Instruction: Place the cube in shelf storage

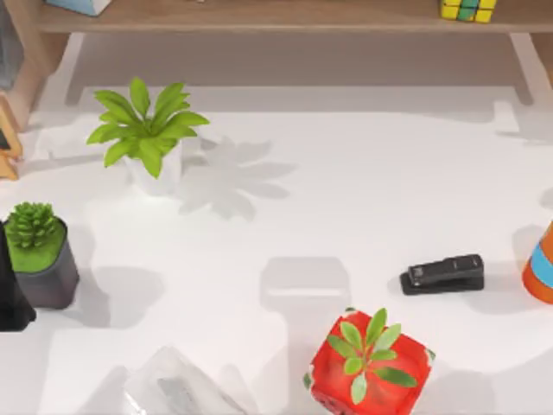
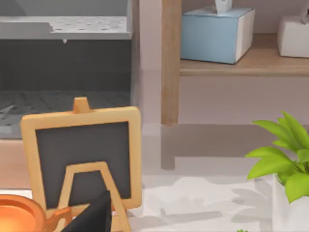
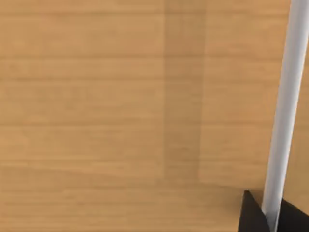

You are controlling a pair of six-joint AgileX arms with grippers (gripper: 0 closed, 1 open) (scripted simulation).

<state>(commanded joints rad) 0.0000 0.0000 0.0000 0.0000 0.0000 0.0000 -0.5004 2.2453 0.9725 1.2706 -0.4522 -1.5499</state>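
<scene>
- light-brown wood of the shelf storage (image 1: 259,15) runs across the far edge of the top view, and the cube (image 1: 467,9) sits on its board toward the right end, flat on one face, yellow, green and blue squares showing; being cubic, it has no long axis to tell
- a blue tissue box (image 2: 217,34) stands on the same board toward the left end, well apart from the cube
- red planter (image 1: 370,367) at the near edge holds a small green plant; a dark pot (image 1: 47,278) at the left holds a spiky green one; a white pot (image 1: 157,169) farther back holds a leafy plant
- black stapler (image 1: 442,274) lies on the white table (image 1: 346,199) right of centre
- left wrist view faces a small framed chalkboard (image 2: 82,154) on an easel
- right wrist view looks close onto wood grain beside a pale upright
- whether either gripper's fingers are spread or closed, i cannot tell
</scene>
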